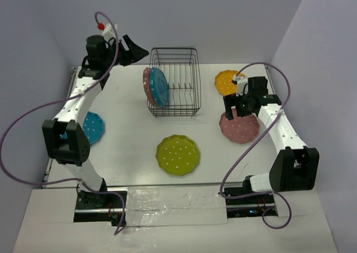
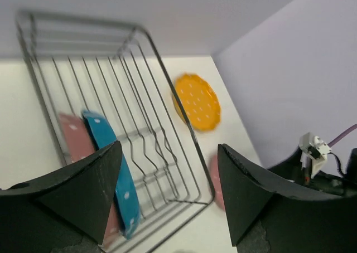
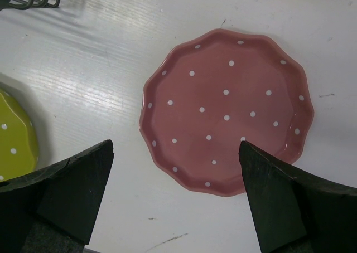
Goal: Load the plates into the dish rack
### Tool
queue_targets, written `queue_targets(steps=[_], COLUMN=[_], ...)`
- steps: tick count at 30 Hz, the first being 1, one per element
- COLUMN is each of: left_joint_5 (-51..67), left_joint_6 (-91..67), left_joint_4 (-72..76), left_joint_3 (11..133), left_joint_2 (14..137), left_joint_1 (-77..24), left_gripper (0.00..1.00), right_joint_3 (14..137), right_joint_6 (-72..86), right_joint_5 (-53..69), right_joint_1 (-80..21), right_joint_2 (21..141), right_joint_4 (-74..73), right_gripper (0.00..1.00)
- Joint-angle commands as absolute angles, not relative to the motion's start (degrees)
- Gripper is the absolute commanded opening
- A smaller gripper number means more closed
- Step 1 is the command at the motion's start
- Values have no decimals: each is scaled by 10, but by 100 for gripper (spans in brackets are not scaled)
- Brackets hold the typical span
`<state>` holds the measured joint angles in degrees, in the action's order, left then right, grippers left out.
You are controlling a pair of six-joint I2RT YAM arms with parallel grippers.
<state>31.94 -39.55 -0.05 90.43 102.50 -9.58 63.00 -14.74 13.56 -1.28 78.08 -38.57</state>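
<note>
The black wire dish rack (image 1: 179, 80) stands at the back centre. At its left end a teal plate (image 1: 158, 87) and a pink plate (image 1: 146, 81) stand on edge side by side. My left gripper (image 1: 135, 52) hangs open, up and to the left of the rack, holding nothing. In the left wrist view the teal plate (image 2: 116, 166) and the pink plate (image 2: 72, 135) show past my open left gripper (image 2: 169, 147). My right gripper (image 3: 175, 145) is open well above a flat pink plate (image 3: 226, 111).
An orange-yellow plate (image 1: 228, 82) lies at the back right and a yellow-green plate (image 1: 177, 154) at the front centre. A second teal plate (image 1: 92, 127) lies at the left, partly under my left arm. Walls close the table on three sides.
</note>
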Motion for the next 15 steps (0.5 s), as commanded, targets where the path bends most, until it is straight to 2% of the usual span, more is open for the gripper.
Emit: queue_targets(steps=[1, 5, 7, 10, 15], left_joint_5=[264, 250, 307, 399, 411], left_joint_6=[-254, -174, -146, -64, 258], left_joint_4=[-96, -140, -130, -155, -297], left_joint_3=[967, 906, 846, 771, 641], left_joint_2=[946, 890, 848, 788, 688], left_joint_1=[-90, -87, -82, -90, -148], left_gripper=[78, 77, 69, 67, 65], right_joint_3=[642, 642, 644, 642, 637], right_joint_6=[-155, -151, -149, -150, -150], right_joint_5=[139, 148, 151, 153, 155], right_joint_1=[-17, -18, -17, -17, -17], right_joint_2=[759, 761, 762, 761, 762], right_joint_4=[-370, -366, -366, -363, -360], right_gripper=[100, 100, 100, 100, 100])
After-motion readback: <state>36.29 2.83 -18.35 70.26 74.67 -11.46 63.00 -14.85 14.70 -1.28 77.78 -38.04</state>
